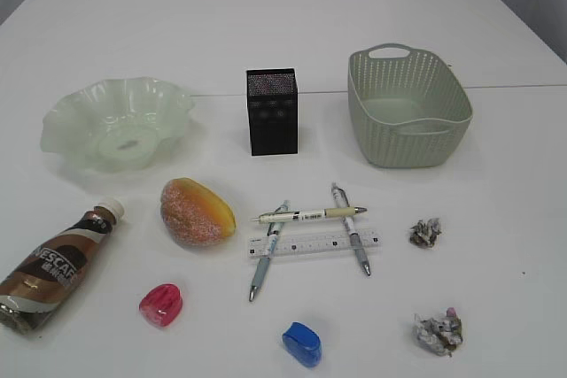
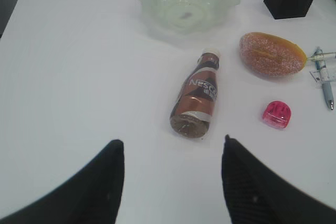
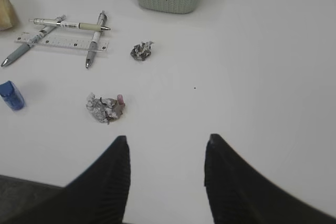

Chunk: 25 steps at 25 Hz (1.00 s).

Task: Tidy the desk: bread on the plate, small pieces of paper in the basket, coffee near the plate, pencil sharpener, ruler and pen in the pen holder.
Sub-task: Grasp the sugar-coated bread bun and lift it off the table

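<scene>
The bread [image 1: 197,212] lies left of centre, below the pale green wavy plate [image 1: 55,126]. A coffee bottle [image 1: 55,265] lies on its side at the front left. Three pens [image 1: 308,214] cross over a clear ruler [image 1: 323,243]. A pink pencil sharpener [image 1: 161,304] and a blue one [image 1: 302,343] sit near the front edge. Two crumpled paper pieces [image 1: 425,233] [image 1: 438,332] lie at the right. My left gripper [image 2: 172,142] stands open, short of the bottle's base [image 2: 190,124]. My right gripper [image 3: 167,139] is open, right of a paper ball [image 3: 105,107].
A black mesh pen holder [image 1: 272,111] stands at the centre back. The grey-green woven basket [image 1: 403,150] stands to its right. Neither arm shows in the exterior view. The table's far seam runs behind the containers.
</scene>
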{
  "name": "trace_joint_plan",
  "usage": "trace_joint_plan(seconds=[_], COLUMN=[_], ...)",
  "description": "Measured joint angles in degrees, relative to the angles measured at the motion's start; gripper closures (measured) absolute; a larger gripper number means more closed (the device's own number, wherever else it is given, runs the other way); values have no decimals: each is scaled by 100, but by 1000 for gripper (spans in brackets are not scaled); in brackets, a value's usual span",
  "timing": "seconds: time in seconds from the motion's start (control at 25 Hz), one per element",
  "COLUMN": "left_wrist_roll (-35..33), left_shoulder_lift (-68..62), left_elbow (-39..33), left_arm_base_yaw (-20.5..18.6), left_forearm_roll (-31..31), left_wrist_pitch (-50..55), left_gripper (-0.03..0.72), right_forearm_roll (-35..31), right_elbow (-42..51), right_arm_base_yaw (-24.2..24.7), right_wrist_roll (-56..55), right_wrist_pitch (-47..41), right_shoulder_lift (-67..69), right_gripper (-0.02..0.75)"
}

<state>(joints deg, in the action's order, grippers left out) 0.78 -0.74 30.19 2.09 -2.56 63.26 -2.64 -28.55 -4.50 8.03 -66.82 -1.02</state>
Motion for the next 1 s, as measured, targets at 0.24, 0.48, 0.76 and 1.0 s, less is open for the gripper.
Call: trace_joint_plan(seconds=[0.24, 0.48, 0.76, 1.0], left_wrist_roll=[0, 0, -78, -78], left_shoulder_lift=[0, 0, -363, -1575], left_elbow=[0, 0, 179, 911], left_arm_base_yaw=[0, 0, 0, 74], left_forearm_roll=[-650, -716, -737, -773], left_wrist_pitch=[-89, -114, 281, 590], left_gripper=[254, 254, 254, 254], right_forearm_roll=[31, 40, 40, 40], right_elbow=[-45, -427, -919, -1033], right_arm_base_yaw=[0, 0, 0, 0], right_wrist_roll=[-645, -926, -1336, -1479], right_wrist_pitch=[-69, -175, -217, -360], right_shoulder_lift=[235, 985, 1987, 3023], right_gripper=[393, 393, 393, 393])
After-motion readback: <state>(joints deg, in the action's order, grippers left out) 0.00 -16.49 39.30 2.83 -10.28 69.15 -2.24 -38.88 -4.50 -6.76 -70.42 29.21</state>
